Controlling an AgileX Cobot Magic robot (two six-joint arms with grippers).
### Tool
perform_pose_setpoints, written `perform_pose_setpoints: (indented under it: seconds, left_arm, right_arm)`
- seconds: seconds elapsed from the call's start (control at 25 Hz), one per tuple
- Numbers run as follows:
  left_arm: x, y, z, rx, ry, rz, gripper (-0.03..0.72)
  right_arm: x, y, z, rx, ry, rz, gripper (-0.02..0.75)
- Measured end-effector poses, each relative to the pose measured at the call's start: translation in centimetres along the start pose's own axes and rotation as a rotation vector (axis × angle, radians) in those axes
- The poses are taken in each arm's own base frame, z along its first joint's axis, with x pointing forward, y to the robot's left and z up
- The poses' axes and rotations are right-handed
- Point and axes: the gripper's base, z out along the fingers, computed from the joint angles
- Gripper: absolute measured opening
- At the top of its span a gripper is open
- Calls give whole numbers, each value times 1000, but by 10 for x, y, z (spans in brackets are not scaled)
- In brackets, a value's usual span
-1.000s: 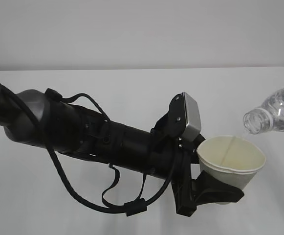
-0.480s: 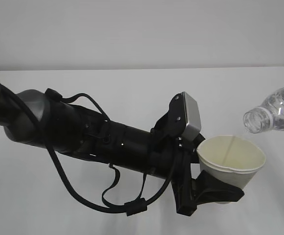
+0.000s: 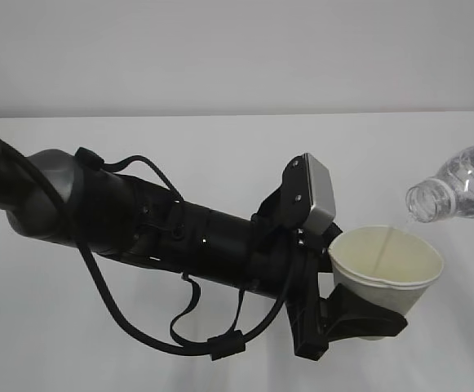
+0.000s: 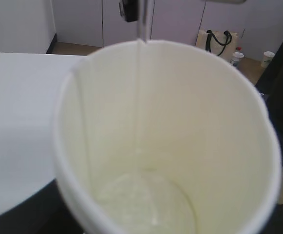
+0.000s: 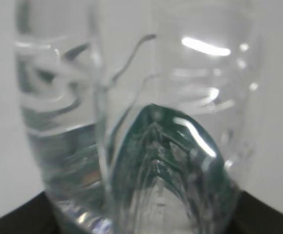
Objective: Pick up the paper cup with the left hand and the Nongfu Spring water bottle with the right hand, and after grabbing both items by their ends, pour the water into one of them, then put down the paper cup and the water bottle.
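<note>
Exterior view shows the left hand (image 3: 347,314) clamped on the cup (image 3: 386,269) low at 4 o'clock, mouth upward above the table (image 3: 220,147). At 3 o'clock the bottle (image 3: 457,194) lies tipped, its open neck just above the rim, a thin stream of water (image 4: 140,97) falling into a pale pool inside. Right wrist view shows the right hand's dark edges hugging the bottle's base, gripping it.

The arm (image 3: 163,233) runs from the left edge to lower centre, its gripper (image 3: 347,314) around the cup (image 3: 385,273) at lower right. The bottle (image 3: 458,192) – tipped, at the right edge – has its mouth just above the cup's rim; water (image 4: 140,92) falls into the cup.
</note>
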Motion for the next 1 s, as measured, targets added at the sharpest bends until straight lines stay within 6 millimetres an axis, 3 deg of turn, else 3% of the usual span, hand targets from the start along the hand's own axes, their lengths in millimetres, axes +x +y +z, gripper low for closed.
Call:
perform_pose_setpoints:
  seconds: [1.0]
  left_arm:
    - [0, 0, 0, -4, -4, -4, 471]
  right_arm:
    - [0, 0, 0, 2, 0, -35, 419]
